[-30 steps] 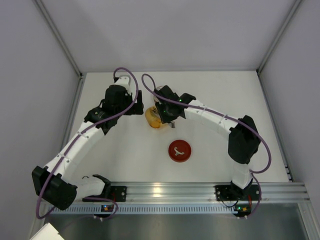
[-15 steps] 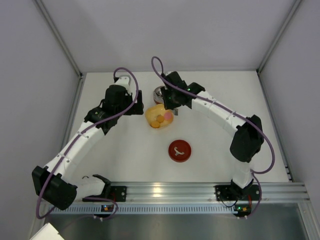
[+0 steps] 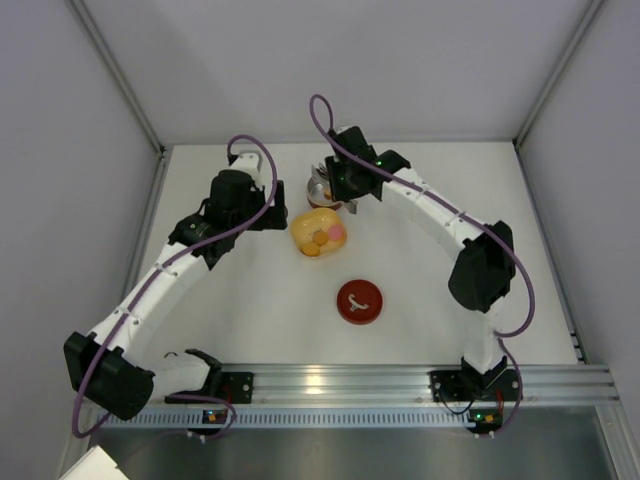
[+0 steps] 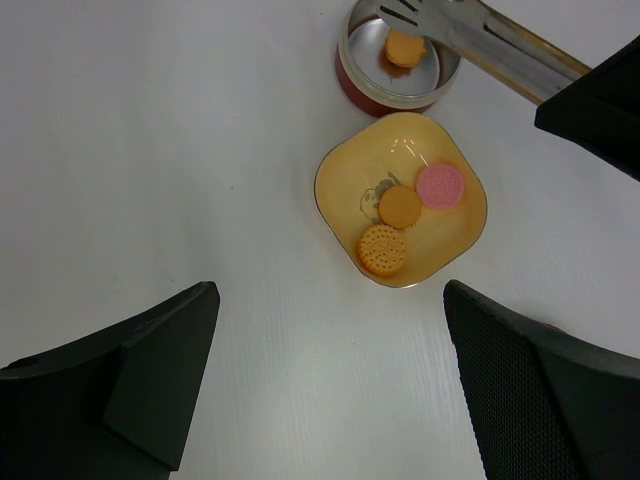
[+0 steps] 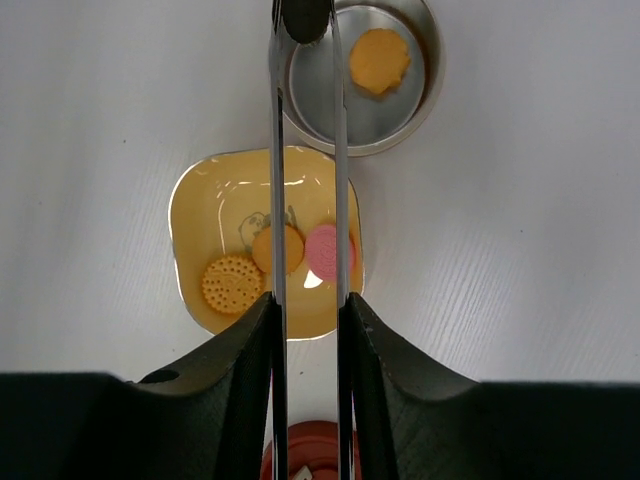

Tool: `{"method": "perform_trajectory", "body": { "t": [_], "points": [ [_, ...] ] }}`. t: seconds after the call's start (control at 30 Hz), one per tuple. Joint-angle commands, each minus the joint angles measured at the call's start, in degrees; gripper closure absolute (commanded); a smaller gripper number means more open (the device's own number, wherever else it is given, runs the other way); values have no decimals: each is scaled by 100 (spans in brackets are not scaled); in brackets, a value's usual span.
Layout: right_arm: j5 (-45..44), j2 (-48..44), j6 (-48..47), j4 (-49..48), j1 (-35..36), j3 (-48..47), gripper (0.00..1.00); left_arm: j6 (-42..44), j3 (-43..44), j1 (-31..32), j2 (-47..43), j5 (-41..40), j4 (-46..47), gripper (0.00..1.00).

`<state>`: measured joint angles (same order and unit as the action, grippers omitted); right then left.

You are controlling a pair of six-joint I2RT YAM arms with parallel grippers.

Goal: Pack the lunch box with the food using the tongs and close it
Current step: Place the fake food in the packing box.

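The lunch box point(image 3: 321, 189) is a round tin point(image 5: 330, 100), open, with one orange food piece point(image 5: 379, 60) lying in it. My right gripper point(image 5: 308, 305) is shut on the silver tongs point(image 5: 277, 180), whose tips hang over the tin's left rim, apart from that piece. Just before the tin, a yellow dish point(image 5: 185, 215) holds a dotted orange biscuit point(image 5: 232, 283), a brown piece point(image 5: 262, 250) and a pink piece point(image 5: 322, 255). The red lid point(image 3: 359, 301) lies flat nearer the arm bases. My left gripper point(image 4: 328, 300) hovers open and empty above bare table near the dish point(image 4: 330, 180).
White enclosure walls close in the table at left, right and back. A metal rail point(image 3: 330, 380) with both arm bases runs along the near edge. The right arm arches over the table's right half.
My right gripper has carried the tongs from above the yellow dish back to above the tin. The left arm has not moved.
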<state>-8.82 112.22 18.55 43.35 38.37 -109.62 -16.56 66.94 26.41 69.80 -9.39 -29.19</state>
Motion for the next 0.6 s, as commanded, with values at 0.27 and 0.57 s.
{"method": "perform_trajectory", "body": {
  "t": [0.27, 0.57],
  "points": [
    [47, 274, -62, 86, -40, -261, 62, -5, -5, -5, -1, 60, 45, 1],
    [3, 20, -70, 147, -40, -165, 55, 3, -5, -5, -1, 51, 36, 1]
  ]
}}
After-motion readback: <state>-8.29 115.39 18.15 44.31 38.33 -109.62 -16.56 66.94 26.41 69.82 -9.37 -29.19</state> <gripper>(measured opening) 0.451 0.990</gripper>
